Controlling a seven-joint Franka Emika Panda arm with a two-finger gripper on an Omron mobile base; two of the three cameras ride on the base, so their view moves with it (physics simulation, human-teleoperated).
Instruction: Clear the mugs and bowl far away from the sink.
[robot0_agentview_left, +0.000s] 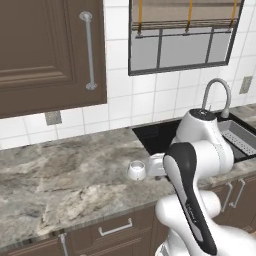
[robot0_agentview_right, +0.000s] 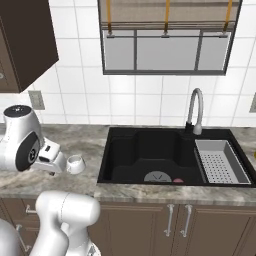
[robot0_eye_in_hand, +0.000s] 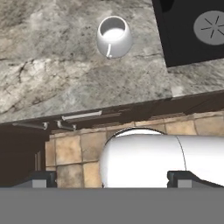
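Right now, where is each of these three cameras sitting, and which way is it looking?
Left base view: behind the arm on its left, looking forward and down at the counter, white mug and sink; the white arm rises lower right.
Right base view: behind on its right, facing the sink and tap; arm lower left.
Hand view: on the hand, looking along the open tool at the mug.
All three share the mug and sink.

Marble counter (robot0_agentview_left: 60, 175) — brown cabinet (robot0_agentview_left: 45, 50) above, wall outlet (robot0_agentview_left: 52, 118), window (robot0_agentview_right: 167, 42) behind.
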